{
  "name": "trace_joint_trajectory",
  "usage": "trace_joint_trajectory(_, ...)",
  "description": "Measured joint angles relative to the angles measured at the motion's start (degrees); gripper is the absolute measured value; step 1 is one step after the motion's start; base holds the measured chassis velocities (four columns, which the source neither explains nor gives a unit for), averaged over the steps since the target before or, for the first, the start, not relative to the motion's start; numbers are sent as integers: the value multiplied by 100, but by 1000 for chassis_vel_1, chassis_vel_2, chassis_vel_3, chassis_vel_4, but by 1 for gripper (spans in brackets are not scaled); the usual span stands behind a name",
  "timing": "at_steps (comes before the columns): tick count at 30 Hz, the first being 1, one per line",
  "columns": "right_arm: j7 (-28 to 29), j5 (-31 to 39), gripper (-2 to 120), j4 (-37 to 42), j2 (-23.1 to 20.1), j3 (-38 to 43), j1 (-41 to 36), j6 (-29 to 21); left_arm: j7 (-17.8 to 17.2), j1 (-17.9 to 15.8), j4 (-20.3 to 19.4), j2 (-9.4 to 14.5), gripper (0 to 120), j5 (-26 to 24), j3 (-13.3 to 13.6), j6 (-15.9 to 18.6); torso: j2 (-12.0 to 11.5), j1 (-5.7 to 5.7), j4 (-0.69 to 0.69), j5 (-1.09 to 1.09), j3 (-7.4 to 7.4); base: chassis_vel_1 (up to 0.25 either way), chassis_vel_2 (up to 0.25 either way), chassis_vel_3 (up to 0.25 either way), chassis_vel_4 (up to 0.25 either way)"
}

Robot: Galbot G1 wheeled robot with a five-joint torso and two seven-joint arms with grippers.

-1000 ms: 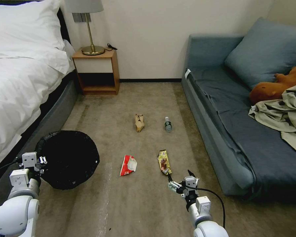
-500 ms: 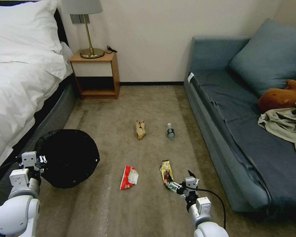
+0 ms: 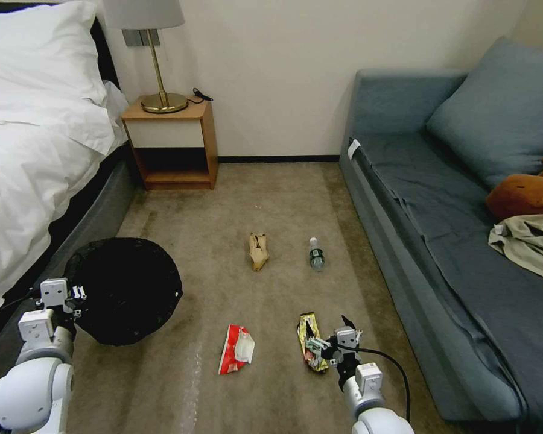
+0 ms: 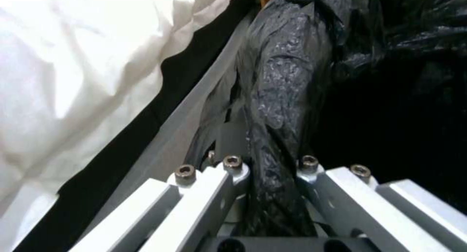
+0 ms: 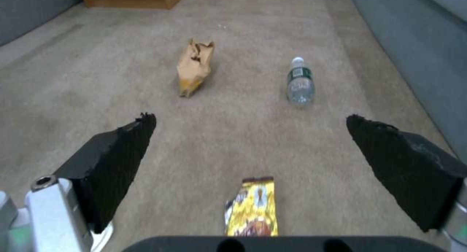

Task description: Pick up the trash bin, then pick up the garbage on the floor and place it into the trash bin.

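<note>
The trash bin (image 3: 127, 289), lined with a crinkled black bag, hangs at the left beside the bed. My left gripper (image 3: 77, 295) is shut on its rim, and the left wrist view shows the bag's fold (image 4: 277, 109) pinched between the jaws of that gripper (image 4: 270, 162). My right gripper (image 3: 329, 339) is open, low over the carpet, at the near end of the yellow-brown snack wrapper (image 3: 308, 343) (image 5: 253, 208). A red-and-white wrapper (image 3: 236, 348) lies to its left. Farther ahead lie a tan paper bag (image 3: 258, 251) (image 5: 195, 66) and a clear bottle (image 3: 316, 255) (image 5: 300, 82). The right wrist view shows the open gripper (image 5: 250, 120) framing the wrapper.
A bed (image 3: 36, 169) with white linen runs along the left. A wooden nightstand (image 3: 172, 144) with a brass lamp stands at the back wall. A blue sofa (image 3: 440, 205) lines the right side, with a brown plush toy (image 3: 525, 193) and a beige cloth (image 3: 534, 244) on it.
The whole view has shifted: I have moved forward over the carpet. The yellow-brown wrapper now sits right at my open right gripper. The left gripper still holds the bin.
</note>
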Motion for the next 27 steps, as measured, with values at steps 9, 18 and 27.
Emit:
trace_joint_trajectory(9,11,0,100,-77,-20,35,52,-17,-2,-24,70,23,4,-7,-10,-33,1,0,-1,0,0,-101,125,109,-131)
trace_joint_trajectory(18,-98,246,100,-239,-252,-65,192,-173,-2,-125,151,95,4,12,44,-45,0,0,0,0,0,-63,100,52,-98)
trace_joint_trajectory(27,-227,1056,100,-543,-1010,-381,967,-1564,9,-51,163,167,4,62,94,-71,0,0,1,0,0,0,0,0,0)
